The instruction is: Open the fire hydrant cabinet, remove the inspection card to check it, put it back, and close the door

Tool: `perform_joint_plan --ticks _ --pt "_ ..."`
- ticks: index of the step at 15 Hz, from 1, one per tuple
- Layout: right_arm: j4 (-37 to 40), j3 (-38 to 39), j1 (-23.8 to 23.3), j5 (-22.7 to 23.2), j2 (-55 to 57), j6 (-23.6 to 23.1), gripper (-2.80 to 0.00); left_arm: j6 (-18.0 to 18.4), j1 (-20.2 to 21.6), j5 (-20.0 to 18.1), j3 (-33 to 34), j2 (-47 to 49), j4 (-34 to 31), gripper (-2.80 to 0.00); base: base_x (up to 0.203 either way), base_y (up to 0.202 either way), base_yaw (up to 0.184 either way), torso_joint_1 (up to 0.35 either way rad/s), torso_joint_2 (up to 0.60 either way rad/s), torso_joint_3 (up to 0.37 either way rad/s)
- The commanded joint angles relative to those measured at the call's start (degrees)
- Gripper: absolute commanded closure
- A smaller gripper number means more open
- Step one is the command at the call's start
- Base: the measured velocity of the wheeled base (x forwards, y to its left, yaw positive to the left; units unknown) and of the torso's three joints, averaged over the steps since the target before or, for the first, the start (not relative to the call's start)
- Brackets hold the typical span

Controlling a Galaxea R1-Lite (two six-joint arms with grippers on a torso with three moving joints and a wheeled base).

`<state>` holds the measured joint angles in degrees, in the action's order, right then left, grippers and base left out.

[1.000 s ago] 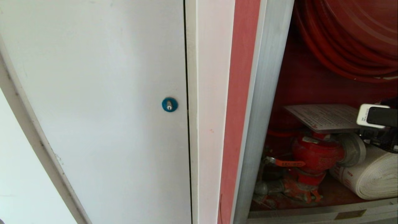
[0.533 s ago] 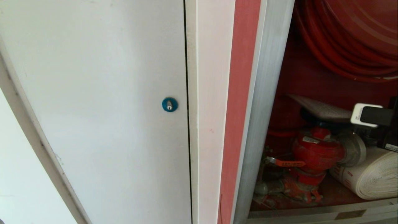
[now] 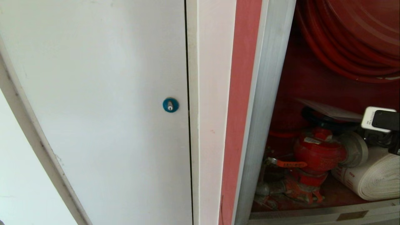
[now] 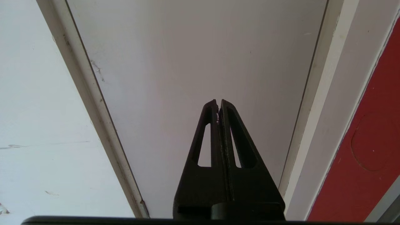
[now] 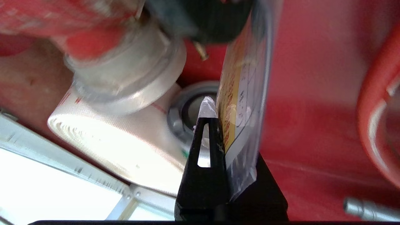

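From the head view, the fire hydrant cabinet (image 3: 265,103) stands open on the right, with its red wall and silver frame showing. Inside, the red hose reel (image 3: 350,37) hangs up high, the red hydrant valve (image 3: 317,154) sits low, and the white rolled hose (image 3: 372,178) lies to the right of the valve. The inspection card (image 3: 331,111) is just above the valve, seen almost edge-on. The right arm's wrist pokes in at the right edge. To the left is a plain white door (image 3: 103,109) with a blue round lock (image 3: 170,105).

In the left wrist view, the left gripper (image 4: 218,104) has its fingers pressed together with nothing in them — it points at the white door.

In the right wrist view, the right gripper (image 5: 215,125) is pinched tight on the inspection card (image 5: 247,93), near its yellow band. The card stands up between the fingers, inside the cabinet, with the rolled hose (image 5: 125,143) close beside it.
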<state>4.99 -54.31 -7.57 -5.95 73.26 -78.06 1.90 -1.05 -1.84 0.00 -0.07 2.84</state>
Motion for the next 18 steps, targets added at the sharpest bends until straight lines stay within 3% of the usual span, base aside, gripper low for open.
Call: perform_joint_plan --ticks 1,6,10,14,18 --pt "0.1 2.3 0.0 0.0 -6.1 -0.4 0.0 0.0 0.0 0.0 1.3 0.0 0.1 0.0 0.0 0.0 0.0 0.0 0.0 0.0" --pt "8.0 5.0 0.1 0.4 -20.2 0.1 0.0 0.0 0.0 0.0 1.3 0.0 0.1 0.0 0.0 0.0 0.0 0.0 0.0 0.0" --pt "15.1 5.0 0.1 4.1 -29.5 6.5 0.0 0.0 0.0 0.0 1.2 0.0 0.1 0.0 0.0 0.0 0.0 0.0 0.0 0.0" --pt "22.9 4.6 0.1 14.8 -32.8 20.4 0.0 0.0 0.0 0.0 1.2 0.0 0.1 0.0 0.0 0.0 0.0 0.0 0.0 0.0" --pt "24.5 4.7 0.3 29.7 -31.3 36.8 0.0 0.0 0.0 0.0 1.2 0.0 0.1 0.0 0.0 0.0 0.0 0.0 0.0 0.0"
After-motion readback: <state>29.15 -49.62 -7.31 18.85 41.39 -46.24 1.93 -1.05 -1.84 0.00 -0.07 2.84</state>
